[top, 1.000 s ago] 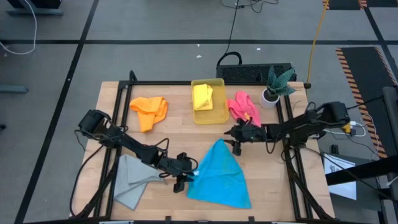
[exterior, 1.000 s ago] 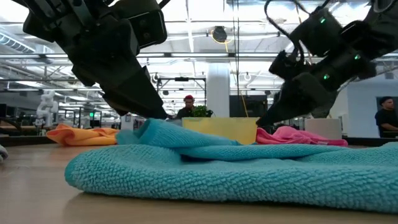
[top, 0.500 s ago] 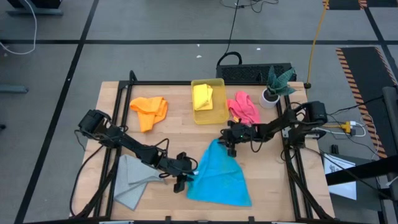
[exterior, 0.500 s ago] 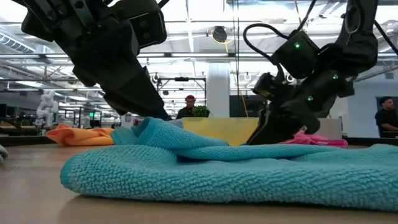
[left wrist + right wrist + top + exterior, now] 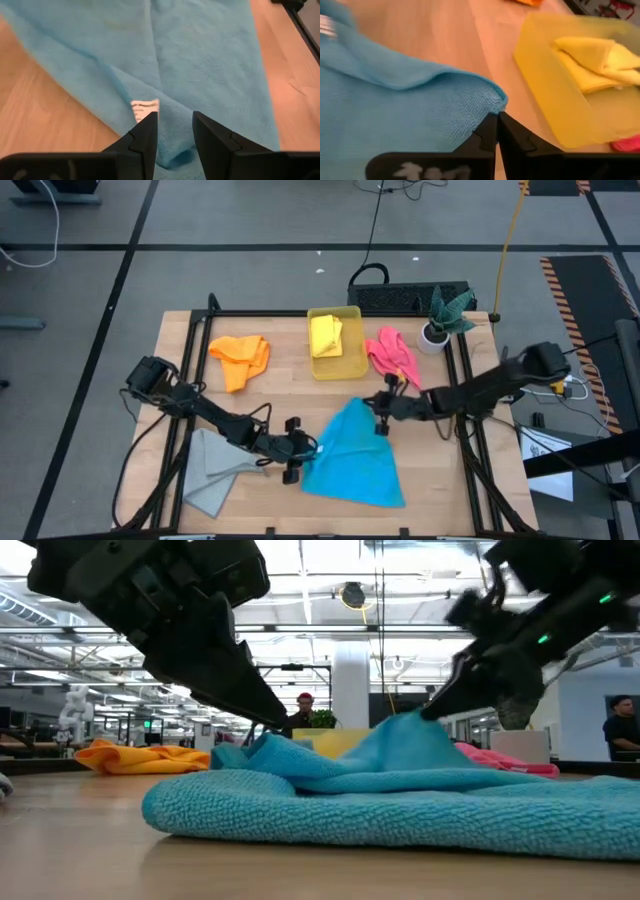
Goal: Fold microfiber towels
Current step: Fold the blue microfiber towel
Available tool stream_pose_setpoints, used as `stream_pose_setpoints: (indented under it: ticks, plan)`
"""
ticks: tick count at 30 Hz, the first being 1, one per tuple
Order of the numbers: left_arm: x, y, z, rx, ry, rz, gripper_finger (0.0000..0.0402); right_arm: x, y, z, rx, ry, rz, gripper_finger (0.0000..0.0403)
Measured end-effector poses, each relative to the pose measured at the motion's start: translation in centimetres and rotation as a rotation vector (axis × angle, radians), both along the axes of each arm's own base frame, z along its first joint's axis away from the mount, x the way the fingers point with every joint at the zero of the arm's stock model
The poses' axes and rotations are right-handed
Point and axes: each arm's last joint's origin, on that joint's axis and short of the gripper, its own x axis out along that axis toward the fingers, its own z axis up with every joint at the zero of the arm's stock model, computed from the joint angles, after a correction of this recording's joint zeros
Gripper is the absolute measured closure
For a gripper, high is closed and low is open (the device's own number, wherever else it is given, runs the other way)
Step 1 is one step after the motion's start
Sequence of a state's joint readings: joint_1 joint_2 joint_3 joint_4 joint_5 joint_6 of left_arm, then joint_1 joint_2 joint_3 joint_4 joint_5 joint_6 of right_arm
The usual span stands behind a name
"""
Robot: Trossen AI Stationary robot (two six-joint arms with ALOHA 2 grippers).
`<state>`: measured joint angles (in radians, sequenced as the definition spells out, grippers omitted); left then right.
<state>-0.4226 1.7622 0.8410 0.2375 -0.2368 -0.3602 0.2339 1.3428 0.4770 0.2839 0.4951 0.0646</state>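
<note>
The bright blue towel [image 5: 352, 458] lies spread on the table's near middle, and only my right gripper is shut on it. My left gripper [image 5: 302, 456] is part open at its left corner, and my right gripper [image 5: 379, 416] has its far corner. The low view shows that far corner raised into a peak [image 5: 405, 735], while the rest of the blue towel [image 5: 400, 805] lies on the wood. A grey towel [image 5: 210, 470] lies flat under my left arm. An orange towel [image 5: 240, 358] and a pink towel [image 5: 392, 355] lie bunched at the back. A yellow towel [image 5: 326, 335] sits in the bin. My left gripper hovers at a bunched fold at the towel's left corner [image 5: 175, 142] with its two fingers [image 5: 148, 131] parted, beside a small white label [image 5: 145, 107]. The fingers slant down from the table's left. That corner stays low, and the cloth beyond it lies slack on the table. My right gripper pinches the towel's far corner [image 5: 496, 103] at its hemmed edge between its shut fingertips [image 5: 489, 131]. The fingers slant down from the table's right. The corner is lifted off the wood, and the cloth falls away from it in a soft ridge.
A translucent yellow bin [image 5: 338, 366] stands at the back middle. A potted plant [image 5: 440, 320] stands at the back right corner. Black frame rails [image 5: 452, 370] run along the table's sides. Bare wood [image 5: 290, 395] lies between the orange towel and the blue one.
My right gripper went left onto the blue towel's far corner and shut on it. It then drew back toward the right and up, raising that corner into a peak. My left gripper rolled a little in place, and the towel's left edge bunched inward.
</note>
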Motion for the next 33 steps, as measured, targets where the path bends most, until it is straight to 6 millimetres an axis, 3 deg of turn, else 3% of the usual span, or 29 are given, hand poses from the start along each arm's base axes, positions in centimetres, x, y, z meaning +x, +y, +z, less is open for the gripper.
stream_pose_setpoints:
  ticks: [7,11,14,18,23,28,33]
  plan:
    - [0.3,0.6,0.0,-0.200,0.039,0.114,0.0277,-1.9,4.8,0.7,-0.040,-0.035,0.138,0.0402]
    - [0.3,0.5,0.0,-0.228,0.054,0.086,0.0277,-3.2,7.4,0.8,-0.047,-0.055,0.261,0.0402]
    - [0.2,0.5,0.0,-0.234,0.058,0.081,0.0277,-4.1,8.7,1.1,-0.117,-0.112,0.232,0.0402]
    - [0.4,0.7,-0.7,-0.230,0.072,0.094,0.0277,-4.9,9.5,1.4,-0.212,-0.168,0.160,0.0402]
    - [1.0,1.1,-2.3,-0.315,0.128,0.072,0.0277,-5.2,9.8,1.5,-0.214,-0.183,0.161,0.0402]
    - [1.2,0.9,-2.5,-0.405,0.155,0.012,0.0278,-5.1,9.9,1.7,-0.205,-0.198,0.161,0.0402]
    - [1.0,0.7,-2.6,-0.409,0.178,-0.044,0.0325,-5.1,9.9,1.7,-0.203,-0.201,0.160,0.0403]
